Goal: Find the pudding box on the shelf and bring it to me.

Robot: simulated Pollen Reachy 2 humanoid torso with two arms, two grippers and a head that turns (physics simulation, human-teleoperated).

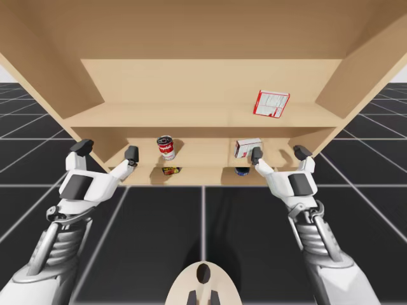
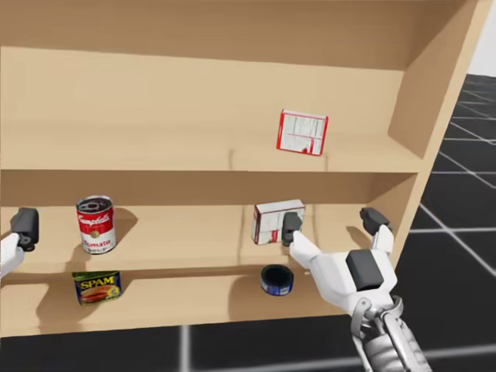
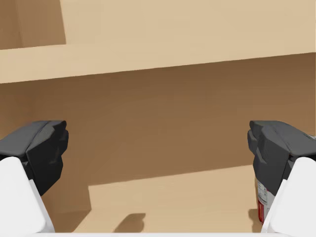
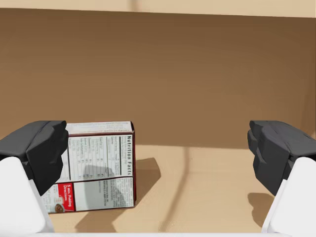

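The high view takes in both my arms. My right tool is at the white and dark-red box, and my left tool is well to that box's left, past the red and white can. The head view adds what sits on the shelf under the box: a flat blue tin just below it, and a yellow and blue tin below and far to its left. A red and white box stands one board above it.

My right wrist view gives the closest look. The box stands upright on the middle board with its white printed panel facing me. It has a dark edge along the top and a red patch low down. It is ahead of the tool and partly behind one finger, and I cannot tell whether that finger touches it.

Both arms reach forward, level with the box's board. Both tools are spread wide and grip nothing. My left wrist view shows a sliver of the can beside one finger.
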